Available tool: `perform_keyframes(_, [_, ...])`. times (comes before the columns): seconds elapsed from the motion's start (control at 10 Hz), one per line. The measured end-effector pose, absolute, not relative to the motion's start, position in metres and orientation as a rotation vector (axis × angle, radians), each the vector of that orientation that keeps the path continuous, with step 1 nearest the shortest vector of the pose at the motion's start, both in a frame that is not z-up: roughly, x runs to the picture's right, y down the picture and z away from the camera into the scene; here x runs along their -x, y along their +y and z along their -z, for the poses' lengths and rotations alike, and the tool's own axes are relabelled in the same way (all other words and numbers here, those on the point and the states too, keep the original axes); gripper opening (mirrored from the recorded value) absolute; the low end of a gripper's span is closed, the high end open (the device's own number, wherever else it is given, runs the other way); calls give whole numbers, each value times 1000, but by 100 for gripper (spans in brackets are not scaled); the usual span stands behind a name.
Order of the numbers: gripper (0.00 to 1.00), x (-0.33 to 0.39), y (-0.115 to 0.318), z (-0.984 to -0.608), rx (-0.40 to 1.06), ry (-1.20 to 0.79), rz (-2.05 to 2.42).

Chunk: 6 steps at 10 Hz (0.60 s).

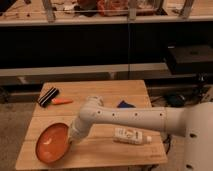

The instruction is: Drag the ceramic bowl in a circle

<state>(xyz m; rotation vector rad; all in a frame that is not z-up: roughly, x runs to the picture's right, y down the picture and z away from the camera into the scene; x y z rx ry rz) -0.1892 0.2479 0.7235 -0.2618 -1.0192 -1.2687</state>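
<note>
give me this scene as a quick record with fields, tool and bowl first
tool: at the right rim of the bowl, near the table's front left
bowl: glossy orange-red round ceramic bowl, front-left corner of the wooden table
back left: black striped block beside a small orange carrot-like piece
right of arm: white bottle lying flat
behind arm: dark blue item

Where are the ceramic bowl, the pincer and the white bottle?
ceramic bowl (pixel 52 142), camera view, on its speckled inside.
pincer (pixel 71 138), camera view, arm's tip at the bowl's right rim.
white bottle (pixel 131 135), camera view, on its body's middle.
</note>
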Motion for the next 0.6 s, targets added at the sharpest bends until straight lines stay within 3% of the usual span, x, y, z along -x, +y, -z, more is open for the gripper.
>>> perform_keyframes(0.6, [0, 213, 194, -799, 203, -1004, 1224])
